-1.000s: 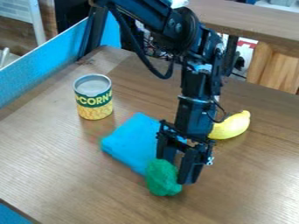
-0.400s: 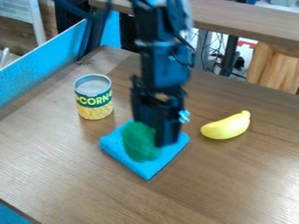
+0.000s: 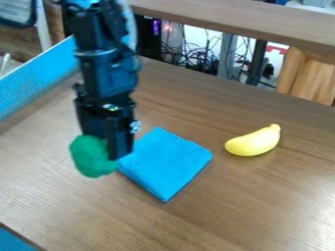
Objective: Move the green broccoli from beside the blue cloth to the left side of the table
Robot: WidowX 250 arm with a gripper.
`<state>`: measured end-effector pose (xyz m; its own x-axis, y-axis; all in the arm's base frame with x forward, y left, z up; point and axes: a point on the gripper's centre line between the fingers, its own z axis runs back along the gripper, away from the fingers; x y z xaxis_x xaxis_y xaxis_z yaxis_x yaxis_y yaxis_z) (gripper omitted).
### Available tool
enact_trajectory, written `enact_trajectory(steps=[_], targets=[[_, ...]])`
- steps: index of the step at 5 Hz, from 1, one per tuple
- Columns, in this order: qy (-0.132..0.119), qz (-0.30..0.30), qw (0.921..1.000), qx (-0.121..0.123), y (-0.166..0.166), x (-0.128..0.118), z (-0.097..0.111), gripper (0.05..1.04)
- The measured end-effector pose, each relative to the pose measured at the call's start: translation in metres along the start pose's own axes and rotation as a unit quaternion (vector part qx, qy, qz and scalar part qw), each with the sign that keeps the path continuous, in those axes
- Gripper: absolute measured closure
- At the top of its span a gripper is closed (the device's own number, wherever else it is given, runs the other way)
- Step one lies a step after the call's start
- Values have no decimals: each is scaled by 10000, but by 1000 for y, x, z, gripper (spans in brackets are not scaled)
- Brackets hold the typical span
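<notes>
Gripper (image 3: pixel 107 148): one, black, two-fingered; closed on the lump and pointed downward over the left part of the table (image 3: pixel 216 211). The arm is brought in from the upper left.

Lump (image 3: pixel 89 159): one, green, rounded and uneven; gripped at the fingertips, its lower part left exposed. It is seen beside the left corner of the cloth; whether the table is touched by it cannot be told.

Cloth (image 3: pixel 167 164): one, bright blue, four-cornered; laid flat near the middle of the table, one corner pointed toward the camera. Its left corner is partly covered from view by the gripper.

Banana (image 3: pixel 252 142): one, yellow, curved; laid on the table to the right of the cloth, well apart from it, the narrow tip turned to the upper right.

Surroundings: a blue panel (image 3: pixel 33 81) along the left edge; a wooden ledge (image 3: pixel 242 19) across the top; cables (image 3: pixel 203 61) beneath the ledge.
</notes>
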<state>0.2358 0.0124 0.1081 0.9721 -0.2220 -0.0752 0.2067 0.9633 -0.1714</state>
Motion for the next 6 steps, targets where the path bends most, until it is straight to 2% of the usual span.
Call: enact_trajectory(steps=[1,2,4,5,6], targets=[[-80,337,9990,287,40,-9,-4,288],[82,608,9970,466,82,-18,-25,288],[53,991,9943,395,133,-32,-31,288],[-95,897,9949,441,138,-30,-31,241],[-241,819,9955,404,134,-34,-32,63]])
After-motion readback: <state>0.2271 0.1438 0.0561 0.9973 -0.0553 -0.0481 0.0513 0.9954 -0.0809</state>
